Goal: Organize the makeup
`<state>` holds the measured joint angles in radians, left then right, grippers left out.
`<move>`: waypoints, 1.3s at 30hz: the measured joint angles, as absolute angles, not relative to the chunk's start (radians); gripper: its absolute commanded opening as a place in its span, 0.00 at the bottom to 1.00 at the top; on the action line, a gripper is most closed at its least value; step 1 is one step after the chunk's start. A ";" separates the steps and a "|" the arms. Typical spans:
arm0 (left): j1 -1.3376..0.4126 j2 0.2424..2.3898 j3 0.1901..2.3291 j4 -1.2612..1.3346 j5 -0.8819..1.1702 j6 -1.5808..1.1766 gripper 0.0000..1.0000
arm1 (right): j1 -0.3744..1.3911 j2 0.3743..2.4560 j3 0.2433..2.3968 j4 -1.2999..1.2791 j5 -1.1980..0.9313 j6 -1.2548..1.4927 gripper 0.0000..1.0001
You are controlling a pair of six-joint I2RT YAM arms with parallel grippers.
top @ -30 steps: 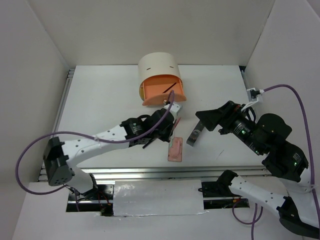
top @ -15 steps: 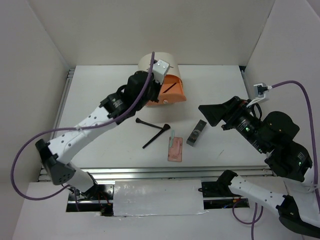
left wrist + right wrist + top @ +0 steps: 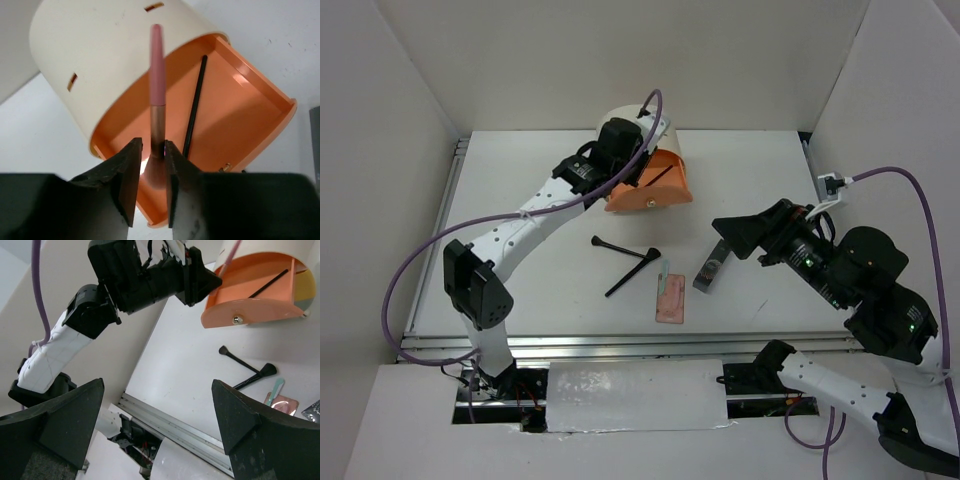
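Hovering: left end effector (image 3: 153, 148) | pink brush (image 3: 156, 75) between fingers (image 3: 125, 185) | over orange drawer (image 3: 235, 115)

Cream drum box (image 3: 665, 135), orange drawer (image 3: 660, 182) pulled open, white table (image 3: 500, 170)

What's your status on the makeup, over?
Left fingers around pink brush over open orange drawer, grip unclear. Right fingers open, empty. Black brushes, pink palette, grey case loose on table. Nothing in the way.
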<state>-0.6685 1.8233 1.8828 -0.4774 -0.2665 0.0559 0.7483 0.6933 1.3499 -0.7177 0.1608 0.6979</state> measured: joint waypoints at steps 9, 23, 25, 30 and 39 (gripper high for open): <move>-0.669 1.793 1.825 -0.449 -0.271 0.030 1.00 | 0.748 0.706 1.356 -0.717 0.161 0.688 0.96; -0.671 1.151 1.169 -0.340 -0.360 -0.368 0.99 | 0.748 0.732 1.354 -0.701 0.161 0.677 0.97; -0.678 1.062 1.021 -0.326 -0.319 -0.397 0.99 | 0.748 0.728 1.348 -0.694 0.161 0.675 0.97; -0.696 1.067 0.826 -0.295 -0.247 -0.424 0.98 | 0.748 0.703 1.305 -0.675 0.165 0.679 0.97; -0.762 1.386 0.857 -0.218 -0.229 -0.419 0.95 | 0.748 0.696 1.282 -0.664 0.165 0.699 0.97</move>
<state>-0.7624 1.3865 0.8570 -0.2176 -0.2291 -0.4191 0.7483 0.6960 1.2823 -0.6643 0.1650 0.6987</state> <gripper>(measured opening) 0.969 0.972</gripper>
